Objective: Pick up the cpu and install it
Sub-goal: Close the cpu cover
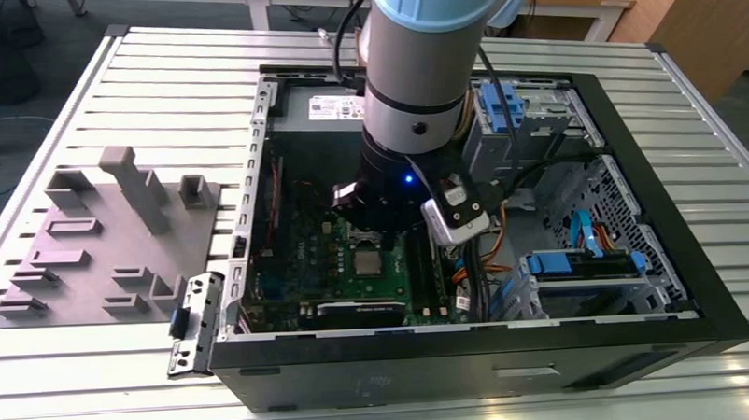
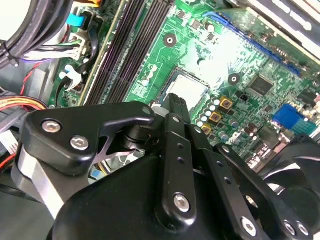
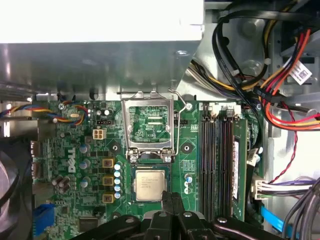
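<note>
CPU [image 3: 150, 184] check, read from the claw outward. In the first wrist view I see the claw [image 3: 172, 199] with its two fingertips pressed together and nothing between them. It is poised just beside one edge of the CPU; whether it touches I cannot tell. The CPU lies flat and square in its socket on the green board [image 3: 75, 150], silver top up. Just beyond it the metal hold-down frame [image 3: 127, 125] stands flipped open, so nothing clamps the CPU. The memory slots [image 3: 215, 160] run alongside, near but apart. In the exterior view the arm [image 1: 425, 59] reaches down into the open computer case [image 1: 480, 365]. The grey tray [image 1: 103, 266] sits well apart on the table [image 1: 157, 59]. My judgement: placement looks done, clamping not yet. Any further move calls for keeping the fingertips from dragging the seated CPU.
</note>
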`<state>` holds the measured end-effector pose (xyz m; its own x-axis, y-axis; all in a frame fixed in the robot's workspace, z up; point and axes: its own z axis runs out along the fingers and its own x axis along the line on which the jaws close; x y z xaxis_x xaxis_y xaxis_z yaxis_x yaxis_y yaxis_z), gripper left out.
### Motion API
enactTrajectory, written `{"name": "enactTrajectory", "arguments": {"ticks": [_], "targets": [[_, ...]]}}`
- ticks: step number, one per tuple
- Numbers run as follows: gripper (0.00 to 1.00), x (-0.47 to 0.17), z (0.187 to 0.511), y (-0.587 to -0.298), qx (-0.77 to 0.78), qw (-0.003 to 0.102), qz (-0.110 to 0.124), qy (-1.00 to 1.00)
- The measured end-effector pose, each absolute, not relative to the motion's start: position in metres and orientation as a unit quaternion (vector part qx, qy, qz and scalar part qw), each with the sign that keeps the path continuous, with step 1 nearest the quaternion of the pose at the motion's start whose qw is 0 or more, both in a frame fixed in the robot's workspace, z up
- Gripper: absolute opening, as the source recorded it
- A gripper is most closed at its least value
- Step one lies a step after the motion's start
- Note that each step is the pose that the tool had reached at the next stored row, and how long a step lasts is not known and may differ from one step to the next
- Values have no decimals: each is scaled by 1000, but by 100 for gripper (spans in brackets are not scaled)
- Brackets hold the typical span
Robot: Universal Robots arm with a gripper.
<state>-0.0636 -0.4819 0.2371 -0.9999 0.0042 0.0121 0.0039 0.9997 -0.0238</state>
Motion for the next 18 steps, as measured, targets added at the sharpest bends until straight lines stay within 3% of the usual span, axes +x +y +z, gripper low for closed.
{"name": "enactTrajectory", "arguments": {"ticks": [18], "targets": [[11, -52, 230, -479, 49, 5, 3, -999]]}}
